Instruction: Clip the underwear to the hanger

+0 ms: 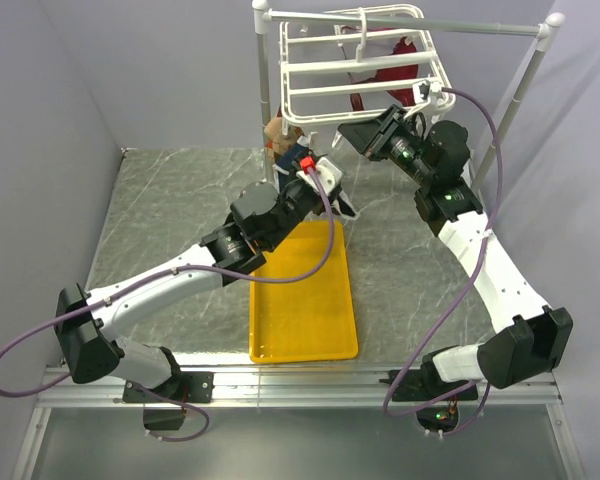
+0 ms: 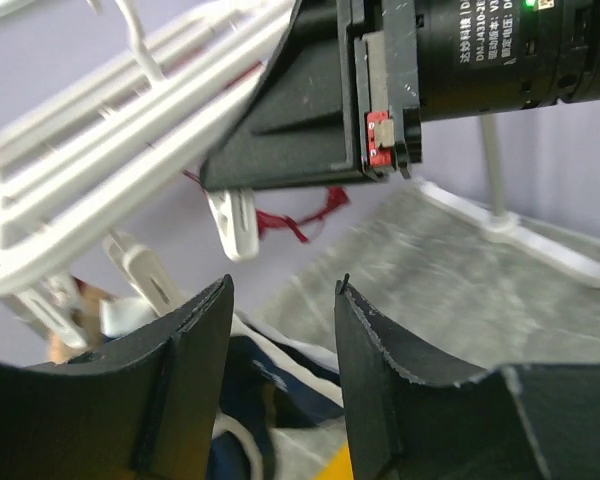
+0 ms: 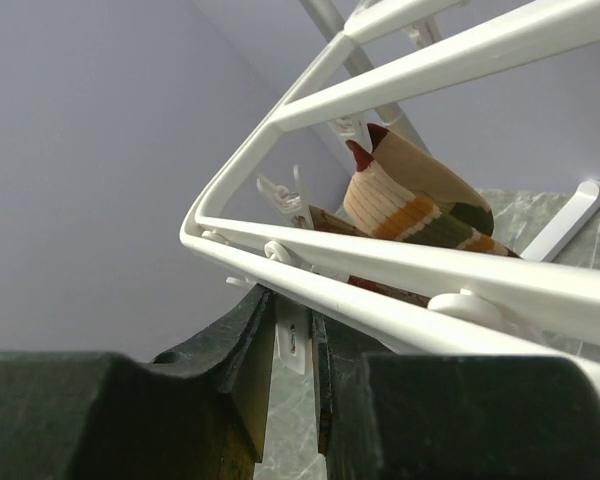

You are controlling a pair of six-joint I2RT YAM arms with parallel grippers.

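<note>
The white hanger [image 1: 355,75] hangs from the stand at the back, its small clips dangling under the crossbars [image 2: 130,170] [image 3: 380,260]. My right gripper [image 1: 355,133] [image 3: 292,300] is under the hanger's front edge, shut on one white clip [image 3: 298,335]. The navy underwear [image 2: 270,370] with white trim shows low in the gap between the left fingers, its trim [image 1: 342,208] hanging by the tray's far edge. My left gripper [image 1: 332,195] [image 2: 283,285] sits just below the right one, jaws apart, nothing pinched at the tips. Whether the fabric touches the fingers lower down is unclear.
A yellow tray [image 1: 305,300] lies on the grey marbled table [image 1: 180,200] under the left arm. A dark red garment [image 1: 385,70] and a brown-and-cream patterned cloth [image 3: 410,200] hang on the hanger. The white stand's pole [image 1: 520,85] and foot [image 2: 540,245] are at the right.
</note>
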